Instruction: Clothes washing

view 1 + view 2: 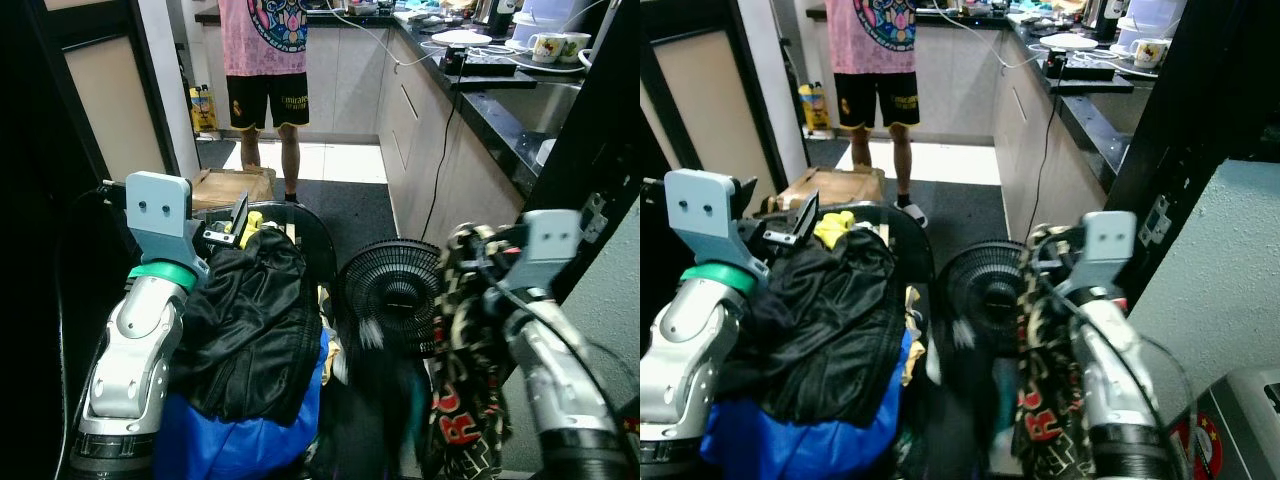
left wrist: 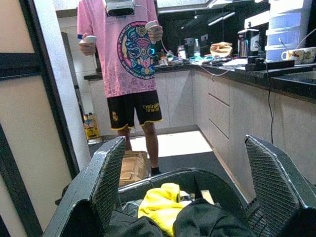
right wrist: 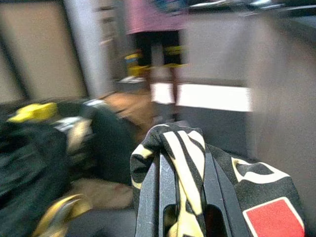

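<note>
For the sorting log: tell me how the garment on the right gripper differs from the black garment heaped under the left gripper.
The patterned garment is black with cream print and a red patch; the black garment is plain. The patterned one hangs pinched by the right gripper; the black one lies heaped over blue cloth, below the open left gripper. Both are dark, crumpled clothes.

A black-and-cream patterned garment point(image 1: 462, 350) with a red patch is hanging in a long drape from the right gripper point(image 3: 183, 197), whose fingers are pinching a fold of it, just beside a black floor fan. A crumpled black jacket point(image 1: 250, 320) is lying heaped on top of blue fabric point(image 1: 240, 430) in the dark laundry basket point(image 2: 207, 180), and a yellow garment point(image 2: 160, 205) is showing at the pile's far end.
</note>
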`<state>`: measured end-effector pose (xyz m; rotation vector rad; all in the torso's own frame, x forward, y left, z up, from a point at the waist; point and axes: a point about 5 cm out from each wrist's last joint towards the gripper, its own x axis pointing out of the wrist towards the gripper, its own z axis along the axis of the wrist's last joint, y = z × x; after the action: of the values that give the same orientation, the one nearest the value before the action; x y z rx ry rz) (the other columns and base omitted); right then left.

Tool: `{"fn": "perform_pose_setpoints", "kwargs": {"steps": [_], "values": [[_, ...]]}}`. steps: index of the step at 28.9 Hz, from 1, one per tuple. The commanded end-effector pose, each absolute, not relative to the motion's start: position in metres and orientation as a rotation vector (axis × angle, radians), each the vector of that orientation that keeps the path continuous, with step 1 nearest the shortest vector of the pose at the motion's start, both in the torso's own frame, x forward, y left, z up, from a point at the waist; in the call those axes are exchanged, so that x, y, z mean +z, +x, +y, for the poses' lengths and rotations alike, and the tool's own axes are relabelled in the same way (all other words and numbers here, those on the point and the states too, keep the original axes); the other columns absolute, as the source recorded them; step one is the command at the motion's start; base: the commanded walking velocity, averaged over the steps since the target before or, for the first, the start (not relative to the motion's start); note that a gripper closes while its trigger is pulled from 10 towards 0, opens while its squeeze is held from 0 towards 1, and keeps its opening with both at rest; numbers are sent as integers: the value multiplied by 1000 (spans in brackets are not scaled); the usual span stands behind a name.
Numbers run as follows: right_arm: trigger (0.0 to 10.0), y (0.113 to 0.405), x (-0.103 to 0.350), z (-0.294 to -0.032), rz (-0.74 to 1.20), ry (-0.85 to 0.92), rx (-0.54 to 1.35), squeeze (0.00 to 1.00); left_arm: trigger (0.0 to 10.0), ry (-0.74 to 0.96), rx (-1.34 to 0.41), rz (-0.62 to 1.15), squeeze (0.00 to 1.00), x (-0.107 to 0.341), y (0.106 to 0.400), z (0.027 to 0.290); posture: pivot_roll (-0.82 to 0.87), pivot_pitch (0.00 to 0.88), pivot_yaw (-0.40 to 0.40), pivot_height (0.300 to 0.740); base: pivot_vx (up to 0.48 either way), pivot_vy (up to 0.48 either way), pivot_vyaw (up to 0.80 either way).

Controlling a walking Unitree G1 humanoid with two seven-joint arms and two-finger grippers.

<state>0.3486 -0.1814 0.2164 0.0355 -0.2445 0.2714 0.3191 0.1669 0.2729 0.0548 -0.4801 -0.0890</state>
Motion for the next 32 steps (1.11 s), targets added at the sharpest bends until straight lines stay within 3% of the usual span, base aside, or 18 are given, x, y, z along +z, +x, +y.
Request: {"fn": "perform_pose_setpoints", "kwargs": {"steps": [1,27,32], "values": [[10000,347,222,-177,-280,57,298,0,10000,60,-91,-455,0,267,319,168,-11,53,24,740,0,0,0],[10000,353,231,-176,-334,126,170,0,10000,79,-35,-469,0,273,320,178,-9,49,20,740,0,0,0],[10000,355,228,-177,-323,119,138,0,10000,96,24,-379,0,263,327,182,-9,41,21,740,0,0,0]]}}
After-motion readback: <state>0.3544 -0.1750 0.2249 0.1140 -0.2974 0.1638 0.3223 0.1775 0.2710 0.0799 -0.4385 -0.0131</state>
